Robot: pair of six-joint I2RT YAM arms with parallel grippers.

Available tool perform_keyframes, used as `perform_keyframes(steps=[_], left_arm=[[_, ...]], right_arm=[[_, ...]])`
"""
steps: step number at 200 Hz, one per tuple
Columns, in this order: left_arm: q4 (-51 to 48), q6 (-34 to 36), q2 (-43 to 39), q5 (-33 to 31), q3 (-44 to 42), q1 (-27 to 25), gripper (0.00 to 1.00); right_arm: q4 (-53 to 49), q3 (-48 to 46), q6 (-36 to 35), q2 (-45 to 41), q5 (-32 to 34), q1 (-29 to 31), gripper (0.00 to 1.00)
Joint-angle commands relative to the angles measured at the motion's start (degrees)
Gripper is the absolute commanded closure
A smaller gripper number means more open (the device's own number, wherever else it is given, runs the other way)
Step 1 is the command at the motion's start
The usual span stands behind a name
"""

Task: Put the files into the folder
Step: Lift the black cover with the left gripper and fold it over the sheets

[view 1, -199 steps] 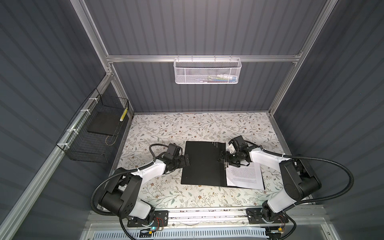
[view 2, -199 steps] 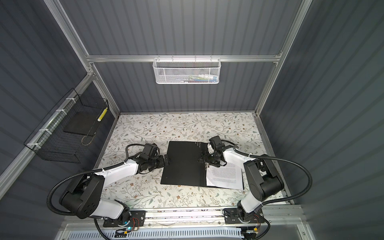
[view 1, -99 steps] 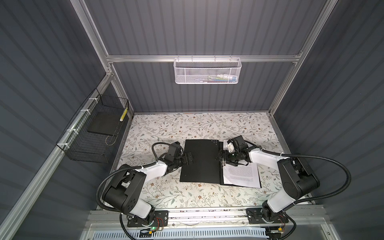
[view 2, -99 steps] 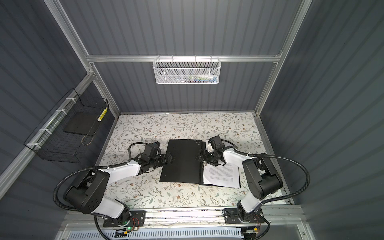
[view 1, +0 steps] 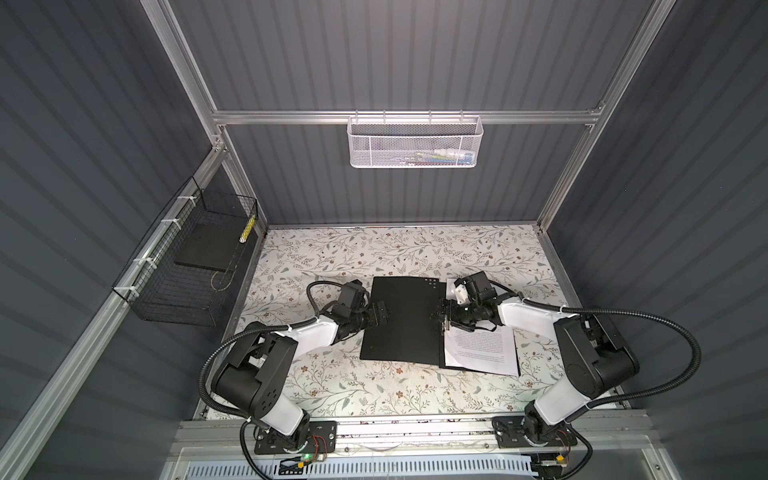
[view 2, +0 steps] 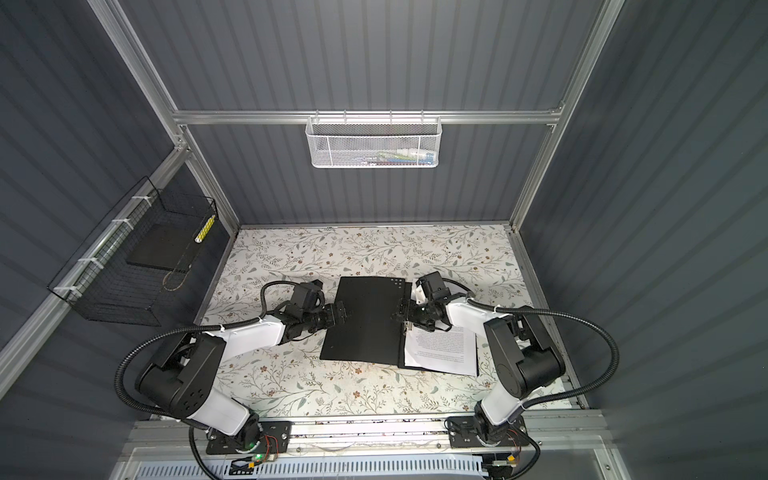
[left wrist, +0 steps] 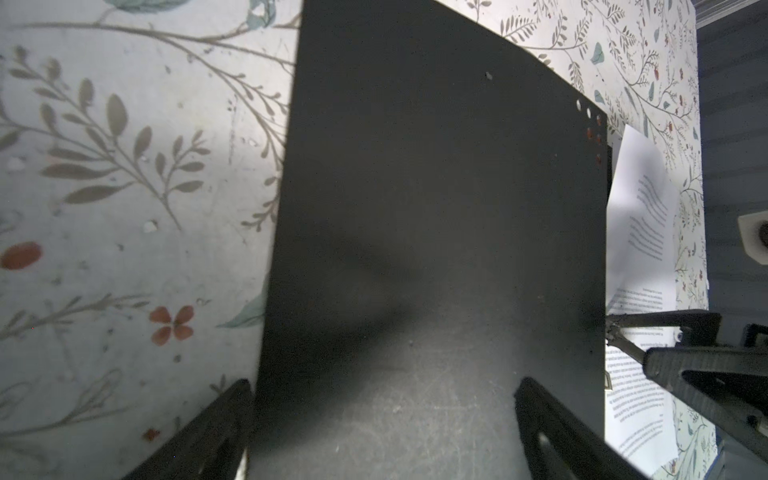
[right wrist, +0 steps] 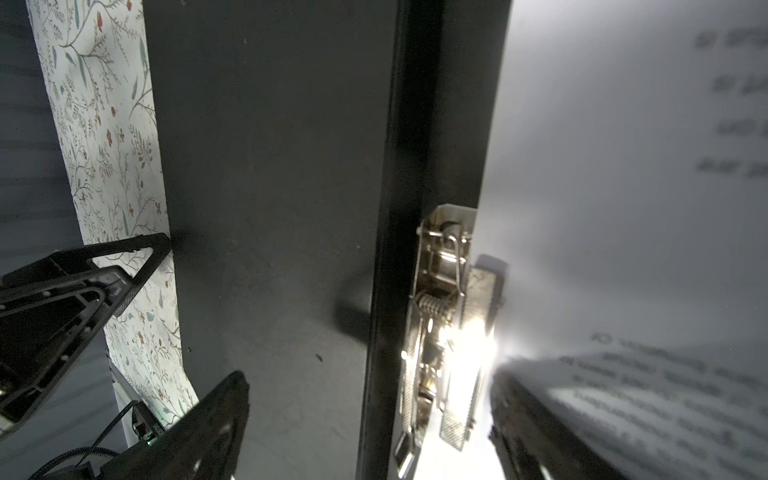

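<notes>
Clock face laid on a top view, twelve at the back wall, centred on the folder.

- Far 9 o'clock, on the side wall: black wire basket [view 1: 187, 270]. Not part of the job.
- 9 o'clock: left gripper [view 1: 380, 314], jaws spread wide and holding nothing. It sits at the free edge of the left cover, and its wrist view shows one finger to either side of that edge.
- Centre: folder [view 1: 399, 324] lies open on the floral table [view 1: 332, 257], black inside up. No orange shows.
- Just past centre, on the spine: metal clip [right wrist: 449, 316], with lever and spring in plain view. Whether it bites the paper, I cannot tell.
- 2 o'clock: right gripper [view 1: 442, 318], jaws wide and empty, poised over spine and clip.
- 3 to 4 o'clock: files [view 1: 482, 349], white printed sheets on the right cover with their inner edge at the clip. They look slightly askew against the cover's near edge.

Judgement: the sheets are in place, and what remains is securing them and closing.

- Right arm: butt the stack square to the spine first. Then press the lever straight down so the paper does not creep.
- Lift that arm clear before the cover swings.
- Left arm: get one finger under the cover edge and pinch near its middle.
- Carry the cover in an arc about the spine. Dragging sideways would slide the whole folder.
</notes>
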Motion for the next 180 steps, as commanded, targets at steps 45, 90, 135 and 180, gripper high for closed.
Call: perform_keyframes(steps=[45,90,135,180], left_arm=[[11.2,-6.3,3.0,17.7,-0.6,-3.9,0.04],[9.1,-6.2,-2.9,18.6,3.1,-4.3,0.04],[3.4,-4.9,-10.0,17.5,7.9,-4.8,0.04],[-1.1,-3.5,-14.6,16.1,10.2,-4.8,0.05]], right_arm=[[1.6,-3.9,1.9,3.9,-4.2,1.8,0.09],[3.4,-4.2,2.4,4.1,-5.2,1.9,0.09],[5.3,1.2,3.3,6.8,-7.5,6.2,0.1],[10.9,4.4,7.3,7.2,-10.9,9.4,0.11]])
